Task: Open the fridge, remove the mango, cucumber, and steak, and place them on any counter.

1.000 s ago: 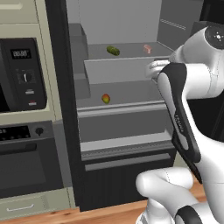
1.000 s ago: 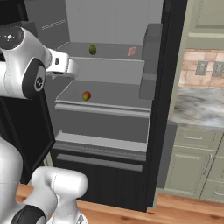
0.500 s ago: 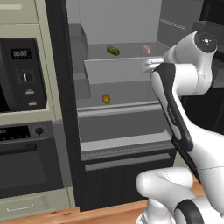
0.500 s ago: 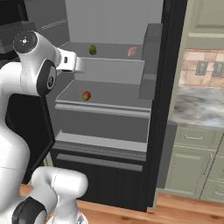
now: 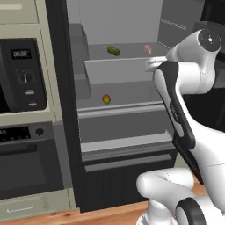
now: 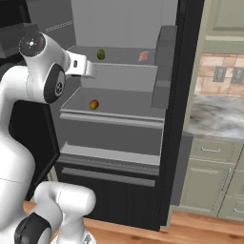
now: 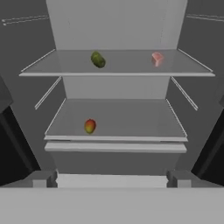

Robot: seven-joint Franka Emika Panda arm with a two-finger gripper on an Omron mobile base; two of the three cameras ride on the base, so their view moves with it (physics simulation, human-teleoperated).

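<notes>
Black fridge (image 6: 177, 114) stands open, so step one is judged done; mango (image 7: 89, 126) lies on the lower shelf, cucumber (image 7: 98, 59) and steak (image 7: 157, 58) well apart on the upper shelf (image 7: 131, 65); none removed; gripper (image 6: 86, 69) hangs released and empty before the shelves; marbled counter (image 6: 217, 119) over green cabinets (image 6: 209, 176) sits right of the fridge; oven (image 5: 22, 162) left

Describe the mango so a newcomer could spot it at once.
Look into the open black fridge, at its light grey shelves. The mango lies alone on the lower shelf, toward the left: a small red-and-yellow oval, unlike the dark green cucumber and pink steak above.
</notes>
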